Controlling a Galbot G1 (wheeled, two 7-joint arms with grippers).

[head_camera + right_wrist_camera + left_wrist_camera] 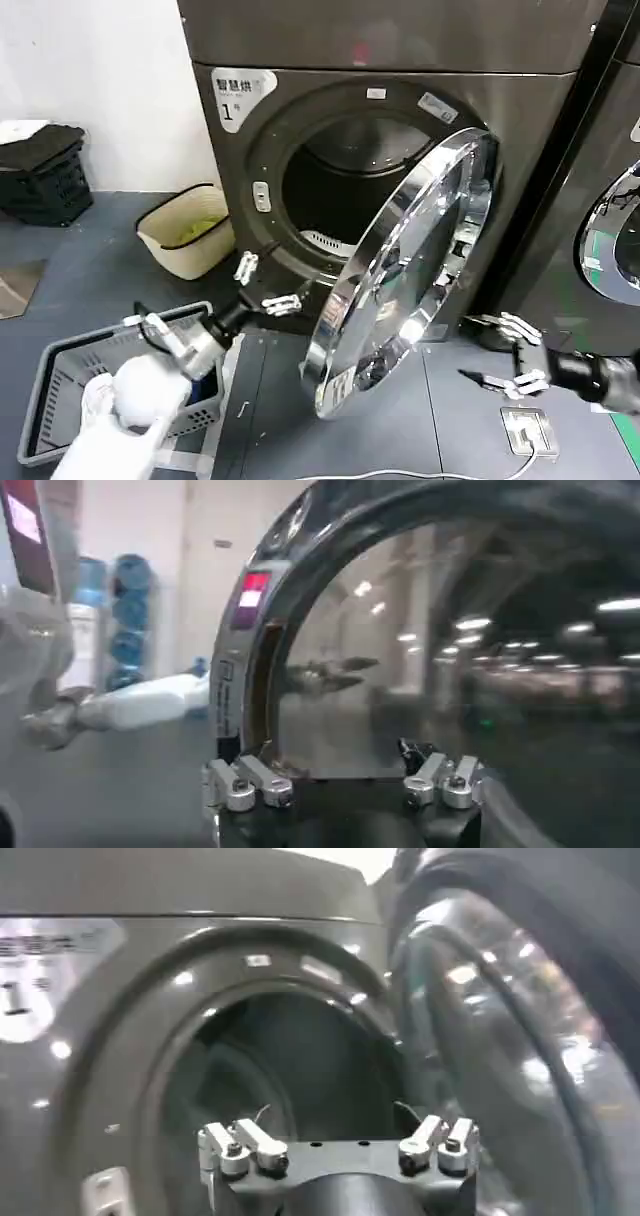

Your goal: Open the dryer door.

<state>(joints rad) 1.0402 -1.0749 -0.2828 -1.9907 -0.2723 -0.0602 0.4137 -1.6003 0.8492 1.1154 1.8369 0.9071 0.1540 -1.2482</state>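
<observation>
The dryer door (410,270), a wide chrome ring around dark glass, stands swung well out from the dark machine with the white "1" sticker (238,98). The drum opening (345,185) is exposed. My left gripper (265,285) is open and holds nothing, just below the opening, beside the door's lower free edge. In the left wrist view this gripper (338,1148) faces the drum opening (270,1078), with the door (500,1048) to one side. My right gripper (495,352) is open and empty, low on the door's outer side. In the right wrist view it (340,780) faces the door's glass (400,650).
A beige bin (185,232) stands left of the dryer. A grey laundry basket (60,390) sits under my left arm, and a black basket (40,175) is at the far left. A neighbouring machine (610,240) stands to the right. A white socket with cable (528,432) lies on the floor.
</observation>
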